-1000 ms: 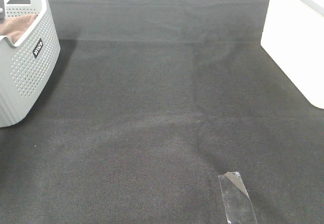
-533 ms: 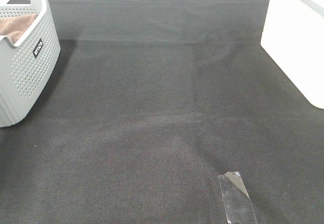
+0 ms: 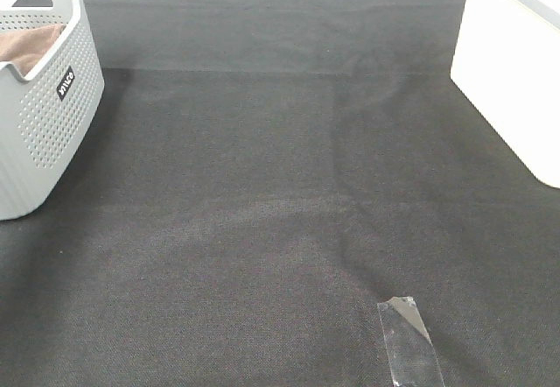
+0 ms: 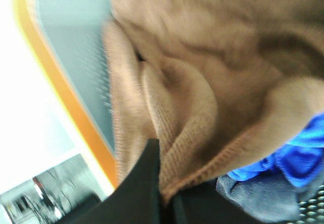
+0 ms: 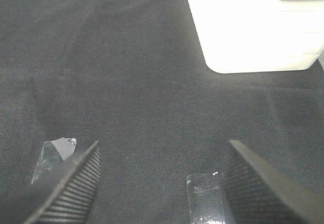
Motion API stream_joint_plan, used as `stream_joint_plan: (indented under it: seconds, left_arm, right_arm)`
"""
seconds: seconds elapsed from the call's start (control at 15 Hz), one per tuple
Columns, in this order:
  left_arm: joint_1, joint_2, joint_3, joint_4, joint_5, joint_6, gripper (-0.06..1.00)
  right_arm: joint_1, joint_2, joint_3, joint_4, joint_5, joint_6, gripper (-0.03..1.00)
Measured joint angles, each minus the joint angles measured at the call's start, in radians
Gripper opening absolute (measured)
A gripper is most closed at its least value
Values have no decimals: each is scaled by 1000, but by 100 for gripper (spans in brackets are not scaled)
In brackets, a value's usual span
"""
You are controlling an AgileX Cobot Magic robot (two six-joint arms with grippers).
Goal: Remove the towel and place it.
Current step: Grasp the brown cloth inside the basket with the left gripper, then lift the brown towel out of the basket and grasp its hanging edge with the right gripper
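Exterior high: towel (image 3: 26,47) in basket (image 3: 39,137), white-lettered black label (image 3: 65,82)

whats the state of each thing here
basket, upright, laundry inside
towel, bunched, not yet out
left gripper, shut on towel
right gripper, open, empty
blue cloth, crumpled against towel

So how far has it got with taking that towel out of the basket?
Only just begun. Done: the left jaws are shut on a fold of the towel. In hand: the lift itself, as the towel still lies in the basket. Left: pulling it clear and laying it down, probably on the mat. The right jaws stand open and empty above that mat.
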Motion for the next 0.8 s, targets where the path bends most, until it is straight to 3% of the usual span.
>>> stream_joint_plan:
  seconds: [0.13, 0.53, 0.67, 0.8]
  left_arm:
    - [-37, -44, 0, 1, -2, 0, 0]
    - [-332, -298, 0, 7, -114, -170, 0]
    - [-457, -338, 0, 7, -157, -172, 0]
    - [-577, -351, 0, 7, -202, -173, 0]
  right_arm:
    - [0, 0, 0, 0, 0, 0, 67]
    - [0, 4, -9, 27, -31, -5, 67]
    - [0, 71, -12, 160, -151, -125, 67]
    - [0, 204, -12, 386, -239, -356, 67]
